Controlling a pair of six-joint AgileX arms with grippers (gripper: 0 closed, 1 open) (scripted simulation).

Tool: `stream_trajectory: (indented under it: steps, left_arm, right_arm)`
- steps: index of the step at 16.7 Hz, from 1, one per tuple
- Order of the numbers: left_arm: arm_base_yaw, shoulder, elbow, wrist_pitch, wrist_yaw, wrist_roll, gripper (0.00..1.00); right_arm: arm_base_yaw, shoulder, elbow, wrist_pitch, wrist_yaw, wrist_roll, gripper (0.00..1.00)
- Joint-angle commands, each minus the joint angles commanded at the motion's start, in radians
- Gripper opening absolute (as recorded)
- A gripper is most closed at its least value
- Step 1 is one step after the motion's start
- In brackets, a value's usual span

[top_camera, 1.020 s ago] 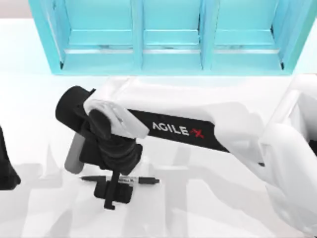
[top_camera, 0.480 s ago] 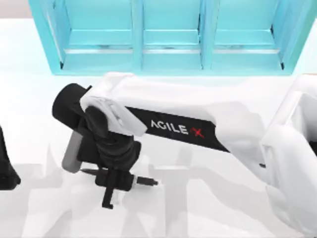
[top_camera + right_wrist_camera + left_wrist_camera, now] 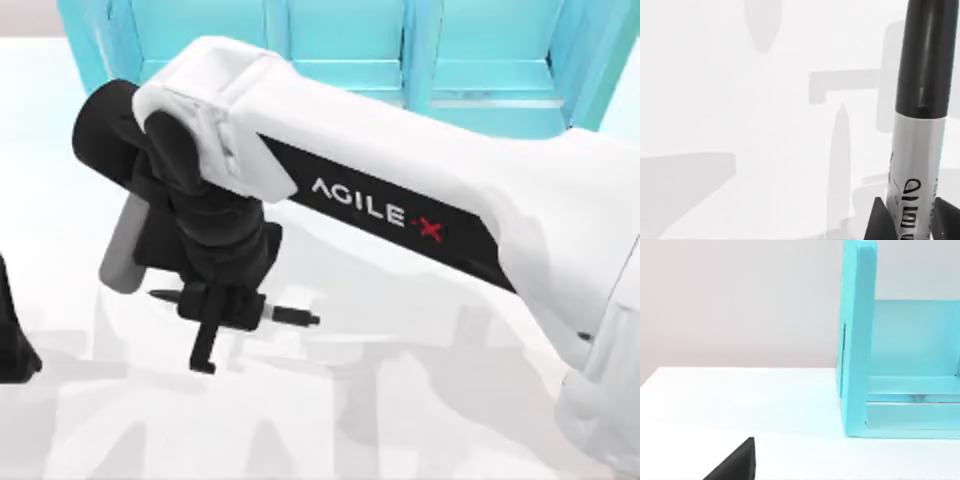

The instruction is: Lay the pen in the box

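Right gripper: my right gripper [image 3: 225, 318] hangs over the left half of the counter [image 3: 400, 400], fingers pointing down and pinched on the pen.
Pen: the pen [image 3: 285, 316] lies level across my fingers, one black end poking out to the right and a short dark tip showing on the left side; it sits above the counter, apart from its own shadow there.
Pen, right wrist view: the black end and white barrel with dark print [image 3: 916, 150] run between my two dark fingertips [image 3: 880, 222], which press on either side of the barrel; pale counter and soft grey shadows lie behind.
Right arm: my white forearm with the AgileX lettering [image 3: 380, 210] stretches from the right edge across to the gripper, passing in front of the shelf.
Shelf: the turquoise shelf unit [image 3: 470, 60] stands along the far side of the counter; the left wrist view shows its end wall and one open compartment [image 3: 857, 340].
Left gripper: a dark piece of my left arm sits parked at the near left edge [image 3: 12, 340]; I cannot tell how its fingers stand.
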Motion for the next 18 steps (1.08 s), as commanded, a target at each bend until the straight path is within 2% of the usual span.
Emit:
stream_trajectory:
  steps: [6, 9, 13, 18]
  left_arm:
    - [0.000, 0.000, 0.000, 0.000, 0.000, 0.000, 1.00]
    - [0.000, 0.000, 0.000, 0.000, 0.000, 0.000, 1.00]
    - [0.000, 0.000, 0.000, 0.000, 0.000, 0.000, 1.00]
    - [0.000, 0.000, 0.000, 0.000, 0.000, 0.000, 1.00]
  right_arm:
    - [0.004, -0.001, 0.018, -0.017, 0.000, 0.001, 0.00]
    - [-0.037, -0.006, 0.029, -0.041, 0.012, 0.061, 0.00]
    - [-0.188, -0.012, 0.054, -0.133, 0.052, 0.269, 0.00]
    - [-0.477, 0.003, 0.076, -0.321, 0.124, 0.655, 0.00]
